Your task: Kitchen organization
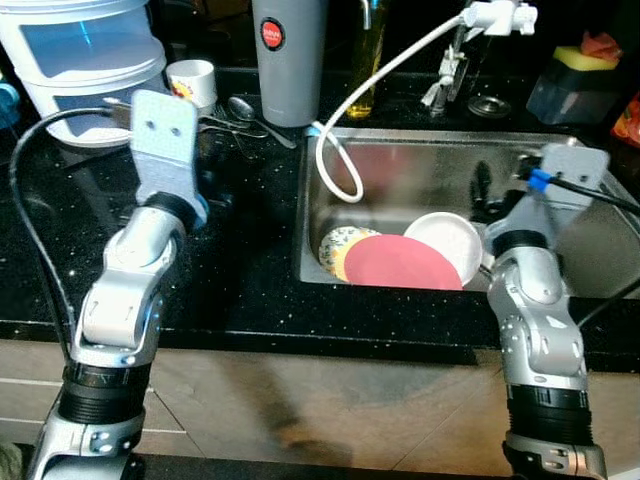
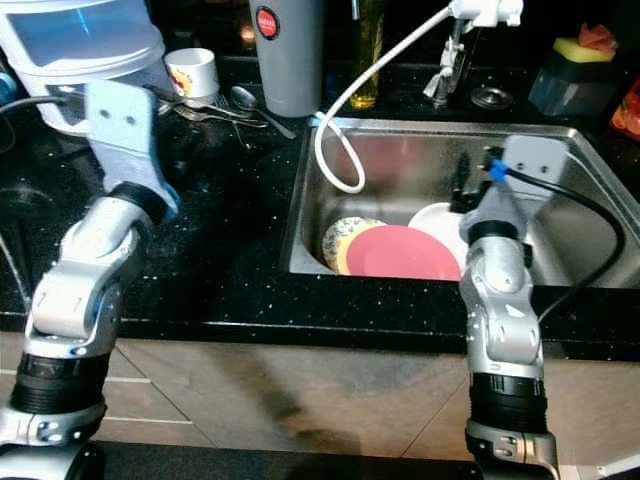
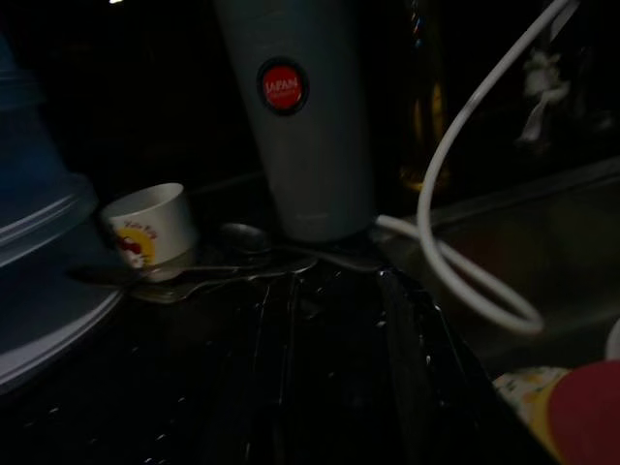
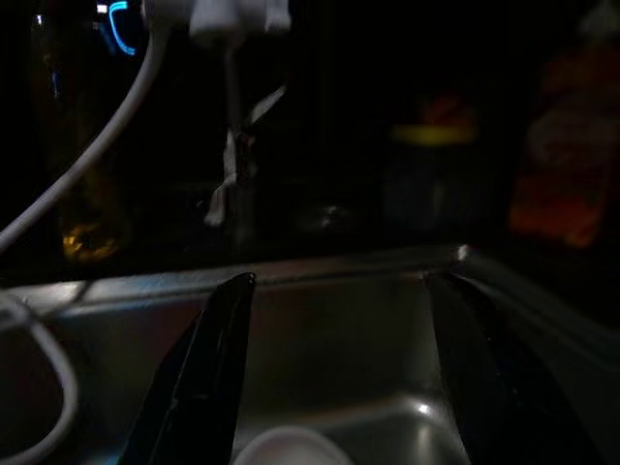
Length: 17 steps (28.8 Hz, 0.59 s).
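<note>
Down in the steel sink [image 1: 560, 250], a red plate [image 1: 402, 263] is lying over a patterned plate [image 1: 340, 247], touching a white bowl [image 1: 445, 240]. Just above them the right gripper [image 4: 334, 387] is hovering, fingers spread wide, gripping nothing. Over the black counter [image 1: 240, 270], the left gripper [image 3: 334, 378] is pointing at spoons [image 1: 240, 115] beside a grey flask [image 1: 288, 60]; its opening I cannot tell.

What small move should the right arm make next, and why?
Probably lower the right gripper toward the white bowl. Its fingers are open and hover over the sink, with the bowl just below them beside the red plate. The left gripper is over the counter.
</note>
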### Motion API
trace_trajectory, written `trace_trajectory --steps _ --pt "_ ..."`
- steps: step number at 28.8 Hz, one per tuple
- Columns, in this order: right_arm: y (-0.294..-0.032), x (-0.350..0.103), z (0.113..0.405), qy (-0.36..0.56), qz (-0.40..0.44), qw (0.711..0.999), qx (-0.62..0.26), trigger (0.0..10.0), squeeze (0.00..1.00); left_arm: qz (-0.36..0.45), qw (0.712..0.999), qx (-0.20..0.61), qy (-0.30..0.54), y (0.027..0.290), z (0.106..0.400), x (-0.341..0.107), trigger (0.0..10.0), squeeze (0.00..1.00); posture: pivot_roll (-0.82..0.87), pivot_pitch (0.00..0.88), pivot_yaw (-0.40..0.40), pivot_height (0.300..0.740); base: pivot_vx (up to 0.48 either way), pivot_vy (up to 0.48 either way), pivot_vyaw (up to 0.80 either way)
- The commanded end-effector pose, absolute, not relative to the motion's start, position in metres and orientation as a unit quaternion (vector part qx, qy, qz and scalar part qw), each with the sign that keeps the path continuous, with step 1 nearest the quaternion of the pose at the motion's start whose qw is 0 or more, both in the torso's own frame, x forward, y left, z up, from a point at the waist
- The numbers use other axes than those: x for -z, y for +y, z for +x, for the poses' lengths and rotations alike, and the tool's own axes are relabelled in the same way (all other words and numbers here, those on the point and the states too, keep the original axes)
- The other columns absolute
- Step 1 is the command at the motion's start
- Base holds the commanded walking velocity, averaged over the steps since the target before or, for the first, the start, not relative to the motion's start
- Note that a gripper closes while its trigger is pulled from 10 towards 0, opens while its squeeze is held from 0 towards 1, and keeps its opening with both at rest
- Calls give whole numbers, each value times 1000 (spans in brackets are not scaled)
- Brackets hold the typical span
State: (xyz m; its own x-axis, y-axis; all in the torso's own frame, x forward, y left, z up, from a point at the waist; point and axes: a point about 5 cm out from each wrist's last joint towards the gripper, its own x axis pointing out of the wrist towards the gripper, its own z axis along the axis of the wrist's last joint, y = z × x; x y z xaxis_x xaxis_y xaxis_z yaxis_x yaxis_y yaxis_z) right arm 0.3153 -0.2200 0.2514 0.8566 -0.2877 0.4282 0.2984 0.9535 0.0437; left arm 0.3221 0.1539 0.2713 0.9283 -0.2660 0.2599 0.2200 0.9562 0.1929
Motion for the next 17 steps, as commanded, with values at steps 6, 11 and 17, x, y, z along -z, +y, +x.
trace_trajectory --steps 6,11,17 --pt "-223 -253 308 -243 7 956 162 10000 0 40 978 136 -150 147 319 -262 10000 0 96 49 29 740 0 0 0" --pt "-220 -248 311 -234 22 959 161 10000 0 33 979 140 -147 140 320 -255 10000 0 94 38 26 740 0 0 0" --pt "-219 -243 312 -224 25 961 159 10000 0 30 980 132 -143 139 323 -252 10000 0 90 25 25 740 0 0 0"
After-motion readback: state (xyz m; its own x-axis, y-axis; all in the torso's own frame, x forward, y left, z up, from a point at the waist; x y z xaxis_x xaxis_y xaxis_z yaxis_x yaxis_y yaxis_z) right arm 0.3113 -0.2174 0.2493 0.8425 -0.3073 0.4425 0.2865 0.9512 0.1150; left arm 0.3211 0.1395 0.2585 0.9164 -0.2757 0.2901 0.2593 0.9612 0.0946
